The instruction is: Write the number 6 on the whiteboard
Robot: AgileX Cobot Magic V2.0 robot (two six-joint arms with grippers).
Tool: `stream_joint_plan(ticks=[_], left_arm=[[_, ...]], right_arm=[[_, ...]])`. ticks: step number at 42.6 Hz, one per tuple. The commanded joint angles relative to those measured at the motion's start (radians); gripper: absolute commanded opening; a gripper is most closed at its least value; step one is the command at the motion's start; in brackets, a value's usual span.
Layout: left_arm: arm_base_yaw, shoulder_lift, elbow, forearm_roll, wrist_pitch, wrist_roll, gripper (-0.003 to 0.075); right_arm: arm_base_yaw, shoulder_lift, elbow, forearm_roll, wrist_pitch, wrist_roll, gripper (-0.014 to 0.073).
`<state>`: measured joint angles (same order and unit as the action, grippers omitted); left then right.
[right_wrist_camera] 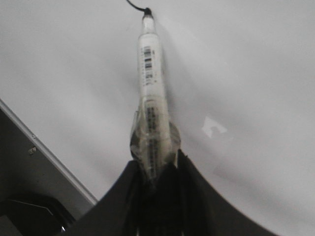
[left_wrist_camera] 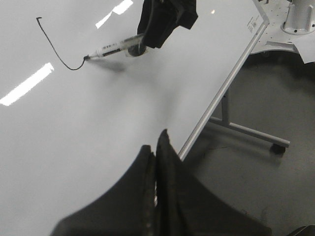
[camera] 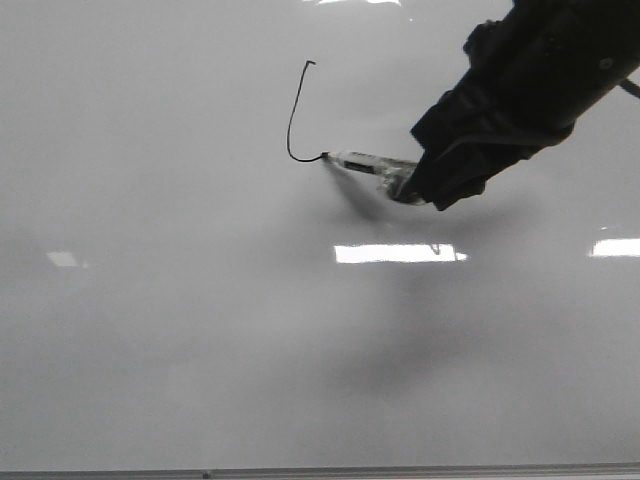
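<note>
The whiteboard (camera: 200, 330) fills the front view, glossy and pale grey. On it is a thin black stroke (camera: 291, 120): a tall slanted stem with a small hook at its lower end, no loop. My right gripper (camera: 405, 188) is shut on a white marker (camera: 362, 162) whose tip touches the stroke's lower end. The marker also shows in the right wrist view (right_wrist_camera: 150, 93) and in the left wrist view (left_wrist_camera: 115, 47), where the stroke (left_wrist_camera: 51, 46) is seen too. My left gripper (left_wrist_camera: 156, 152) is shut and empty, held over the board's near part.
The board's thin grey frame edge (left_wrist_camera: 221, 93) runs diagonally, with its metal stand legs (left_wrist_camera: 246, 130) on the dark floor beyond. The frame edge also shows along the bottom of the front view (camera: 400, 470). Bright glare patches (camera: 398, 253) lie on the board.
</note>
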<state>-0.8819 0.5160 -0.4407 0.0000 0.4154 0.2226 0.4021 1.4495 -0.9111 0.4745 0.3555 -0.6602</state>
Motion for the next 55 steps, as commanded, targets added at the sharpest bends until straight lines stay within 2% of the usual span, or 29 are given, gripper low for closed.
stream_joint_plan(ticks=[1,11,23,30,37,40,44,46,53,55], left_arm=[[0.003,0.002,-0.027,-0.010,-0.077,-0.009,-0.0020],[0.003,0.002,-0.027,-0.010,-0.077,-0.009,-0.0020],[0.003,0.002,-0.027,-0.010,-0.077,-0.009,-0.0020],[0.003,0.002,-0.027,-0.010,-0.077,-0.009,-0.0020],[0.003,0.008,-0.029,-0.021,-0.073,-0.009,-0.0020],[0.003,0.026,-0.053,0.000,-0.023,-0.003,-0.0010],[0.003,0.091,-0.123,0.047,0.098,0.040,0.0066],[0.003,0.131,-0.165,0.057,0.152,0.087,0.0139],[0.003,0.280,-0.308,0.057,0.224,0.189,0.0484],[0.000,0.315,-0.340,0.057,0.240,0.196,0.0533]], right_arm=[[-0.035,-0.069,-0.023,0.000,-0.068,0.004,-0.0059],[-0.017,-0.045,-0.062,-0.001,-0.075,0.003,-0.0059],[0.070,0.059,-0.158,-0.015,-0.012,0.003,-0.0059],[0.099,-0.091,-0.099,-0.015,0.012,0.003,-0.0059],[0.122,-0.227,-0.021,-0.049,0.161,-0.035,-0.0059],[0.134,-0.256,-0.005,-0.074,0.220,-0.058,-0.0059],[0.160,-0.270,-0.002,-0.114,0.269,-0.067,-0.0059],[0.182,-0.274,-0.002,-0.144,0.281,-0.067,-0.0059],[0.296,-0.275,-0.002,-0.232,0.281,-0.067,-0.0059],[0.325,-0.275,-0.002,-0.239,0.269,-0.067,-0.0059]])
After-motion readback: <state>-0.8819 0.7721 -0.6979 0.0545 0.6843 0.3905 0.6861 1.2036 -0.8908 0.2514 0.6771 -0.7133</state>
